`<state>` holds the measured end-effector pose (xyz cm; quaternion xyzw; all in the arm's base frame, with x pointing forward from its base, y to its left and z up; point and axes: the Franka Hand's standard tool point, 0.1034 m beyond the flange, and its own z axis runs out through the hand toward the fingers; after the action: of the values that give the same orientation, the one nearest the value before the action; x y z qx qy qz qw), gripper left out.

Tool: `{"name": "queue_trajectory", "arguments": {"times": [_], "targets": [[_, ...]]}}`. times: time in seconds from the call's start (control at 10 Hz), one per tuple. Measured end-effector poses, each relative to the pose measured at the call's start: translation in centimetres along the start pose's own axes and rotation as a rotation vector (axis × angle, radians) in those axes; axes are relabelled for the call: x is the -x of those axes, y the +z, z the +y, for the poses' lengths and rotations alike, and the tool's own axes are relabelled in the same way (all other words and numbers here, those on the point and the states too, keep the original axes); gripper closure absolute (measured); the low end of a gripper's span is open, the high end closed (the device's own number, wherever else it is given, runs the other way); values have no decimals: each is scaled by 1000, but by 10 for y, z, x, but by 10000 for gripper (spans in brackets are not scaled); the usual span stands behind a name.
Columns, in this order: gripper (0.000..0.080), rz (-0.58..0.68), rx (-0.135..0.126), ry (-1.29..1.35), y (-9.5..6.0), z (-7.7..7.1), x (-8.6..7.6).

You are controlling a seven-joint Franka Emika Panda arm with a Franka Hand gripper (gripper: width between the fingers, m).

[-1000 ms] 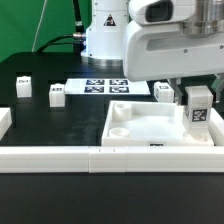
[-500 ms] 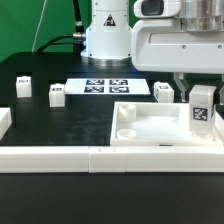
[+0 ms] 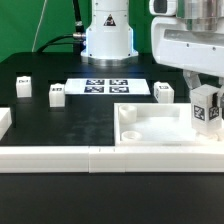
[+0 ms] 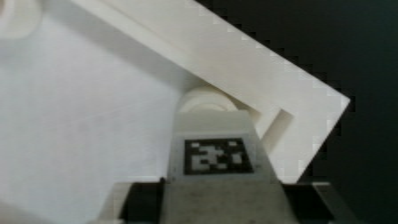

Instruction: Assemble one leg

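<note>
My gripper (image 3: 206,94) is shut on a leg (image 3: 207,112), a small white post with a black-and-white tag facing the camera. It holds the leg upright at the near right corner of the large white tray (image 3: 150,128). In the wrist view the leg (image 4: 217,140) sits between my two dark fingers (image 4: 150,202), its end at a round corner hole (image 4: 208,99) of the tray (image 4: 89,100). Whether the leg is seated in the hole I cannot tell. Three more legs stand on the black table at the left (image 3: 23,86), left of middle (image 3: 56,94), and behind the tray (image 3: 164,91).
The marker board (image 3: 105,87) lies flat at the back centre before the robot base (image 3: 108,35). A low white wall (image 3: 90,159) runs along the table's front, with a white block (image 3: 5,121) at the left edge.
My gripper has moved toward the exterior view's right with the leg in it. The tray has slid a little to the right as well. The three loose legs have not moved.
</note>
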<state>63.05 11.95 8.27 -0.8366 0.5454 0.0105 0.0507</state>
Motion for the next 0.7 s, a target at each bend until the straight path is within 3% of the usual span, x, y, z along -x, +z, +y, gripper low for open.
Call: {"name": "queue_trajectory", "arguments": {"times": [0.3, 0.5, 0.6, 0.7], "targets": [[509, -8, 31, 153, 0, 0, 3], [509, -9, 30, 74, 0, 0, 2], [299, -12, 33, 0, -1, 0, 0], [299, -16, 37, -115, -2, 0, 0]]}}
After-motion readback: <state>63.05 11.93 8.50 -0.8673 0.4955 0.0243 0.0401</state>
